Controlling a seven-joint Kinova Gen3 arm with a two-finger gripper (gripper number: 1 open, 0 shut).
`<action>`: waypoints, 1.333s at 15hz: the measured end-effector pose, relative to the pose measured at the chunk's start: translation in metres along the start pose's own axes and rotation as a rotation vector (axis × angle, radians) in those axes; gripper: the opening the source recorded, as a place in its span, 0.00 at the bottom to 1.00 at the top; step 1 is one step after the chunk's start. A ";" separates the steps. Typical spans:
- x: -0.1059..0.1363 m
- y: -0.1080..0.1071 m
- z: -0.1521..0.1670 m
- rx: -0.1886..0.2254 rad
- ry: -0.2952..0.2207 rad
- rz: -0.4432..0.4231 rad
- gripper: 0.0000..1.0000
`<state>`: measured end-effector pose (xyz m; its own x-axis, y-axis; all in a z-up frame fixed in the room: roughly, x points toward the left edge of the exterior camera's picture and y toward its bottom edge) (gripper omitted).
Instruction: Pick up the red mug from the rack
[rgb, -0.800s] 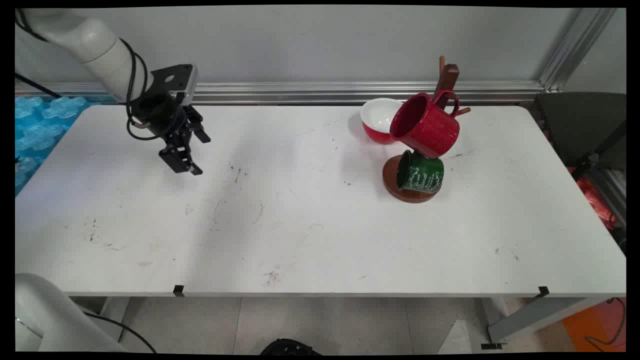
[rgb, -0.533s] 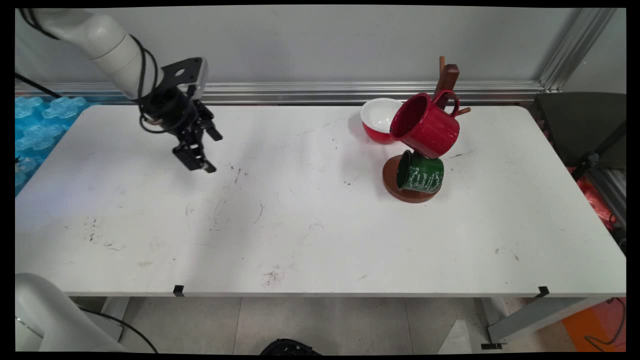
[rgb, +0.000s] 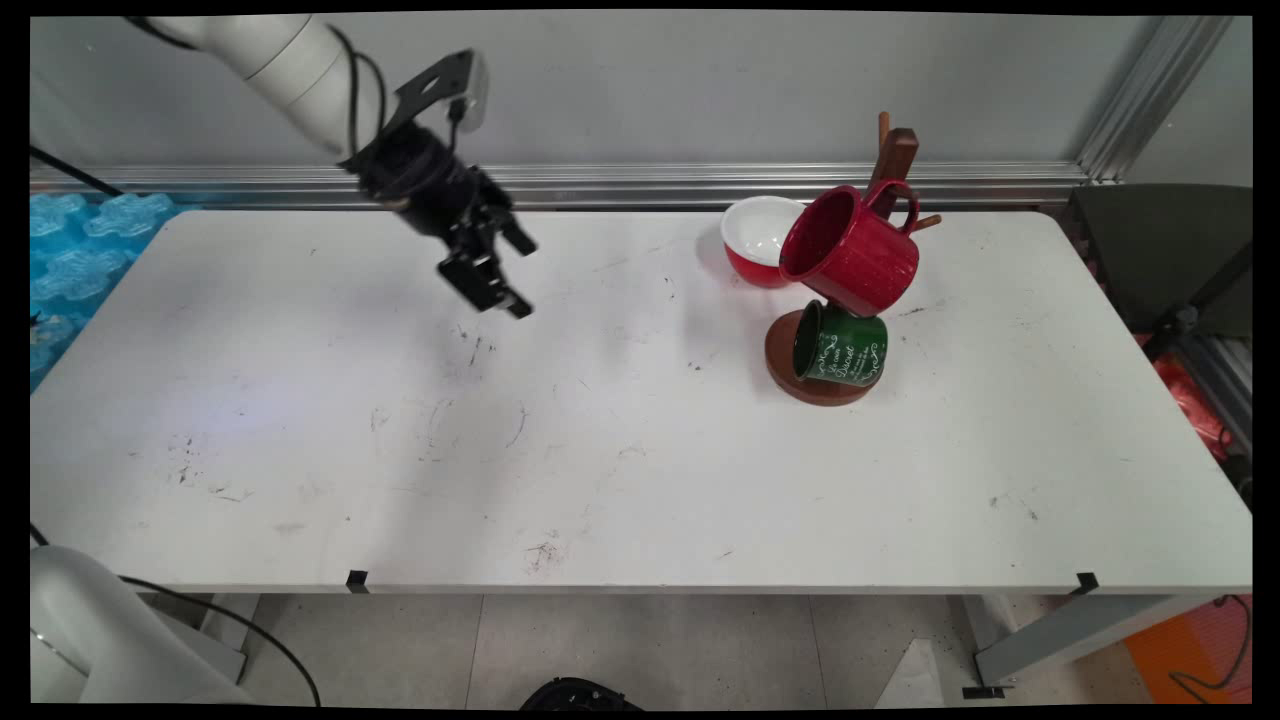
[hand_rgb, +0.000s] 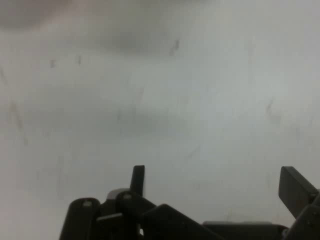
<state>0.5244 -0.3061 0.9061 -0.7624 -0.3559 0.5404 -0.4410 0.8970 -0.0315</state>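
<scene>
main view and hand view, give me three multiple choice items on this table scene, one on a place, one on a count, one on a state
1. Where does the green mug hang?
A. on the wooden mug tree, below the red mug
B. inside the bowl
C. in the gripper

2. How many mugs hang on the mug tree?
A. one
B. two
C. four

3. How is the gripper?
A. shut on the red mug
B. shut on a spoon
C. open and holding nothing

Key: 1 A, the green mug sits low on the tree over its round base, under the red one. 2 B, one red and one green. 3 C, the hand view shows its fingers set wide apart over bare table.
</scene>
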 end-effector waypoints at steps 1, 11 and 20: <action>0.009 0.000 0.000 -0.007 0.033 -0.008 1.00; 0.061 0.008 0.005 -0.102 0.276 -0.055 1.00; 0.095 0.025 0.035 -0.169 0.423 -0.069 1.00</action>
<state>0.4246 -0.3267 0.9272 -0.4579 -0.3096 0.8334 -0.3737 0.9176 0.1356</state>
